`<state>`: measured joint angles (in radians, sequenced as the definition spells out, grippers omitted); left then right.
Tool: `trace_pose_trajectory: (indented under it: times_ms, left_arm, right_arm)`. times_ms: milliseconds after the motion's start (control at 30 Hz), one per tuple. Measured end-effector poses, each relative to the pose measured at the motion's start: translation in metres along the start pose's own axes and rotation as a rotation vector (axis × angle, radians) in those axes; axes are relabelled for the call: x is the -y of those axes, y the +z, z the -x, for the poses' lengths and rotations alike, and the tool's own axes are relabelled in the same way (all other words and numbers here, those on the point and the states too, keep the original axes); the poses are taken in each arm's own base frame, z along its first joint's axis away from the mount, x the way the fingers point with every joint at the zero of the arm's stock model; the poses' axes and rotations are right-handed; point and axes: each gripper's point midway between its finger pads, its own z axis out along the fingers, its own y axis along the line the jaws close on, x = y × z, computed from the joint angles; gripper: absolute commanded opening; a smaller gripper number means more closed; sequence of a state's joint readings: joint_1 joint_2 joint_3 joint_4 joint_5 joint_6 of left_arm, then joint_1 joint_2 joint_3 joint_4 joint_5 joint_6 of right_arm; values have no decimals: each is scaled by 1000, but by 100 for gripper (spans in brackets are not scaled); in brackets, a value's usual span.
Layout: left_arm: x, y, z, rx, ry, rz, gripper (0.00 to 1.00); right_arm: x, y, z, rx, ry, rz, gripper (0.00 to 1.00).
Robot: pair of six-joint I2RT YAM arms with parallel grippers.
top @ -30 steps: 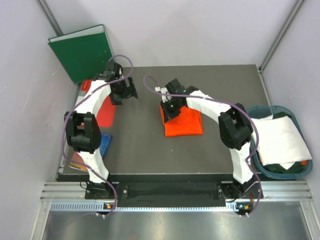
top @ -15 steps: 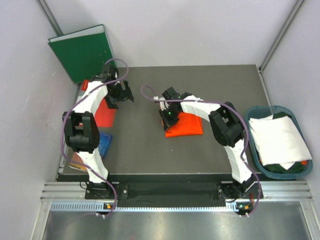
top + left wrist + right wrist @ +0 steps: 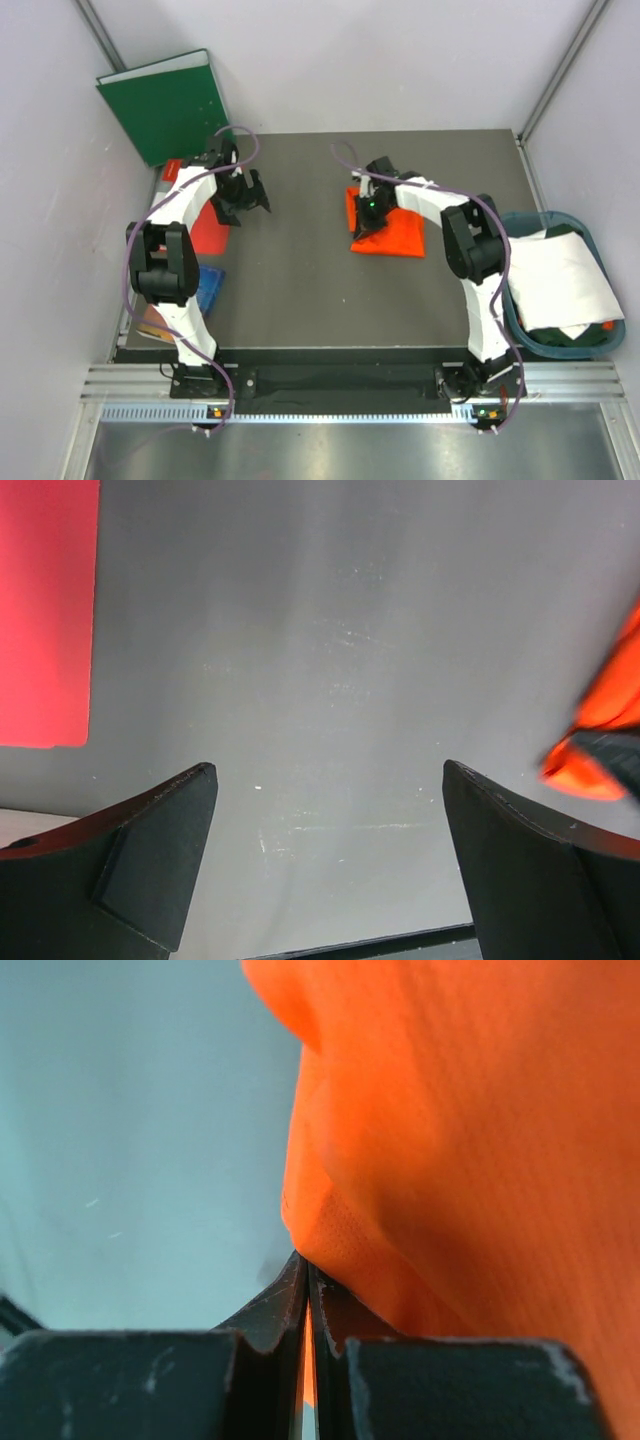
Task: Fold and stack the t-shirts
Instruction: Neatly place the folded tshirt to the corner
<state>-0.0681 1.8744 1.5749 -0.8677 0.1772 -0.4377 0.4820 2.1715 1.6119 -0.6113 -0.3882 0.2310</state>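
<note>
A: The right fingers are pressed together on a fold of the orange t-shirt. The wrist view shows cloth pinched between the tips.

B: From above, the wrist hides that pinch. That view shows the shirt as a folded pad right of the bench's middle, its near edge roughly parallel to the bench front. The arm covers its far part, so its long axis cannot be told.

A: The left fingers are spread wide and hold nothing. Their own camera shows bare bench between them, the red folder at upper left, and a sliver of orange at the right edge.

B: Only the overhead view shows the white t-shirt, draped over the basket off the bench's right side.
</note>
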Motion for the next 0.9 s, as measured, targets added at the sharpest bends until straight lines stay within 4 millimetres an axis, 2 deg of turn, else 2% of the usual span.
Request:
trace_pose_trajectory:
  times_ms: [167,367,600,900]
  left_arm:
    - [2,1,-3,-10,1,-14,99]
    - [4,1,-4,-18,4,-30,99]
    - [6,1,-5,-21,12,-41,99]
    - [9,0,-6,-30,20,-63,99]
  right_arm:
    - [61,-24,22,76,93,-98,0]
    - [106,-47,34,113,123,-230,0]
    - [151,-70,34,117,147,-403,0]
    - [214,-104,26,133,262,-524,0]
